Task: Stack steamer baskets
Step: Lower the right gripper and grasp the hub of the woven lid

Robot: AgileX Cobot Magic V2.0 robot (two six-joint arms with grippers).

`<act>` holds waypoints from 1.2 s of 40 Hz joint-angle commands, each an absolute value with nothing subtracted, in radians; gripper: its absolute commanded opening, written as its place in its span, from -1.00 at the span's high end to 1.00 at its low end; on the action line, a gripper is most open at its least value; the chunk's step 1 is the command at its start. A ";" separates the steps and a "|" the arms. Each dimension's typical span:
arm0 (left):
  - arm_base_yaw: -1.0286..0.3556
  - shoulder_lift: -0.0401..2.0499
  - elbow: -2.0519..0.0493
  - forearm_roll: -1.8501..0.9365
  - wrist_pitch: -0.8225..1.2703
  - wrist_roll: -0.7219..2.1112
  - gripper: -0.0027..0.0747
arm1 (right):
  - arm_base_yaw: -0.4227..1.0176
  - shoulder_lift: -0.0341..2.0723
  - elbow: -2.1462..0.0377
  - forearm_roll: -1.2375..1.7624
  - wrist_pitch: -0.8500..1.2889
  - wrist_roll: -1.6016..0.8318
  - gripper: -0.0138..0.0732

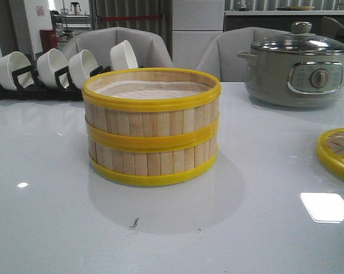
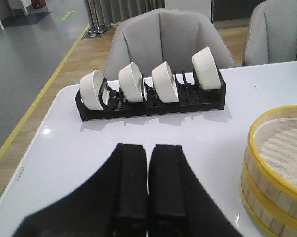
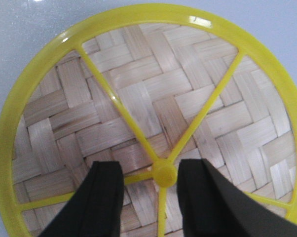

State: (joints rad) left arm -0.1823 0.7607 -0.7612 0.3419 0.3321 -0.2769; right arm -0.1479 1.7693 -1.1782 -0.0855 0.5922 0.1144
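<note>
Steamer baskets [image 1: 151, 127]: two bamboo-slat rings with yellow rims, one seated squarely on the other, mid-table, rims flush all round as far as the front view shows; pale liner visible inside the upper one.
Stack state: by my reading the stacking itself looks done; only the cover seems left.
Lid [image 3: 148, 118]: woven bamboo with yellow rim, spokes and a central hub, lying flat on the white table [image 1: 46, 217] at the robot's right, well apart from the baskets.
Right gripper [image 3: 149, 197]: directly over the lid, jaws parted wide to either side of the hub, holding nothing.
Left gripper [image 2: 148, 187]: pads pressed together, empty, above the table beside the baskets, facing the bowl rack [image 2: 153, 98].
Doing the step well: centre the hub between the fingers before closing, lift the lid level, and lower it only once its rim lines up with the top basket's rim.
Risk: an off-centre pinch could tilt the lid or nudge the upper basket askew.
Surroundings: grey electric pot [image 1: 298, 71] behind, clear of the path.
</note>
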 commanded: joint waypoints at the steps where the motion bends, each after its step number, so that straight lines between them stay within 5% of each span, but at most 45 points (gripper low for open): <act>1: -0.181 0.758 -0.790 0.343 0.259 -0.278 0.71 | -0.155 1.723 -1.211 -0.091 0.551 0.113 -0.17; 48: -0.181 0.759 -0.790 0.343 0.230 -0.278 0.71 | -0.194 1.740 -1.211 -0.020 0.539 0.113 -0.17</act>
